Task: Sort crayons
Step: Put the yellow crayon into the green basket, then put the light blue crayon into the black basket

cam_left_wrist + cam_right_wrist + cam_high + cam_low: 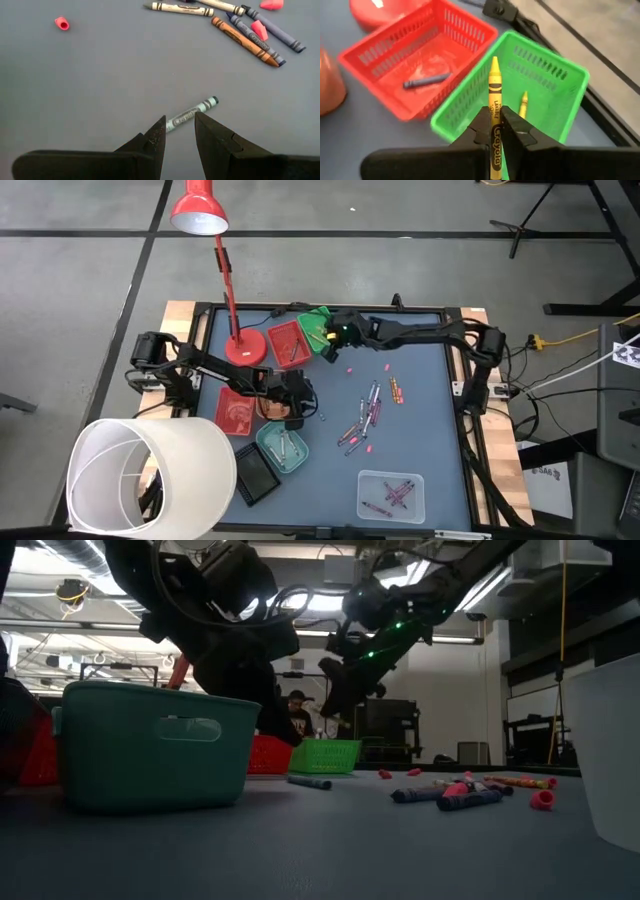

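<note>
Right gripper (496, 125): jaws clamped on a yellow crayon (494, 95), held above the near wall of the green tray (555, 75); crayon tip points over the tray.
Green tray contents: one more yellow crayon piece (523, 103) lies inside.
Red tray (427, 35): just beside the green tray; holds a dark crayon (426, 80).
Left gripper (177, 137): jaws apart, low over the table (100, 75), straddling the near end of a pale green crayon (192, 113); whether they touch it, cannot tell.
Loose crayons (365, 415): scattered mid-table, with small pink pieces among them.
Teal tray (283, 447): beside the left gripper, holds crayons.
Clear tray (392, 495): at the table's near edge, holds purple and pink crayons.
</note>
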Robot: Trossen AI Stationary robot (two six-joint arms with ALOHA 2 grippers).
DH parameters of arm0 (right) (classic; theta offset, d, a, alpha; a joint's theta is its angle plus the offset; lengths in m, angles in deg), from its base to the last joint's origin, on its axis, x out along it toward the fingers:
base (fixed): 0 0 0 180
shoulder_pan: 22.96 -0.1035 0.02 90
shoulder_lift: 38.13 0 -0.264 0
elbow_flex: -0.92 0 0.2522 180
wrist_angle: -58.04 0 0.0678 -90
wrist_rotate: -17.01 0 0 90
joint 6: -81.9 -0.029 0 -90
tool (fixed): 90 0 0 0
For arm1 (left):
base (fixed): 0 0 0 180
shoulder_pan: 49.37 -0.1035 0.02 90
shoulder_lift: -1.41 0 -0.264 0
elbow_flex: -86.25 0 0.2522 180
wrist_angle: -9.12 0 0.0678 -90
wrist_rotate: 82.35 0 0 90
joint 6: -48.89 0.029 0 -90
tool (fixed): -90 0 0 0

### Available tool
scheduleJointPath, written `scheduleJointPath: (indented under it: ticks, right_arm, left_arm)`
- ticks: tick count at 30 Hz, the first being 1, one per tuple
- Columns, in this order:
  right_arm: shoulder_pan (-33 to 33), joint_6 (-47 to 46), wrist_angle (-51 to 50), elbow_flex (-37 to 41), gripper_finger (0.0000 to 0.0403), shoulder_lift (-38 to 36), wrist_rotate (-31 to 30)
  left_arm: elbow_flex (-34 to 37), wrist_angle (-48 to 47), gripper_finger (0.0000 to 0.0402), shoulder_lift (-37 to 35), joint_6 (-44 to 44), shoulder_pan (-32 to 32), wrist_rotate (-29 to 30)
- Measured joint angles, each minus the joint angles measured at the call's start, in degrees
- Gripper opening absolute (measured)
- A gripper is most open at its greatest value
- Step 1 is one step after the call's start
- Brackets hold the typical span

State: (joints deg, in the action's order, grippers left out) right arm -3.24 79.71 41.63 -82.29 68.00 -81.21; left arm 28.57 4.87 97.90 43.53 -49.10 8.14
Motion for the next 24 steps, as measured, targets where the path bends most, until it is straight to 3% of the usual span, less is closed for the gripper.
scheduleJointPath:
  ticks: [7,17,24]
  right_arm:
    - [0.62,0.10,3.72,0.00,0.0031,1.99,0.25]
    - [0.58,0.91,4.71,0.00,0.0121,1.97,-0.62]
    - [0.56,1.22,3.61,0.00,0.0128,0.19,-1.19]
  left_arm:
    - [0.00,0.18,0.0088,0.00,0.00,0.00,-0.07]
    - [0.00,1.05,0.0088,0.00,4.39,-0.02,-0.24]
    - [-0.03,4.97,0.0079,0.00,8.98,-0.15,-3.16]
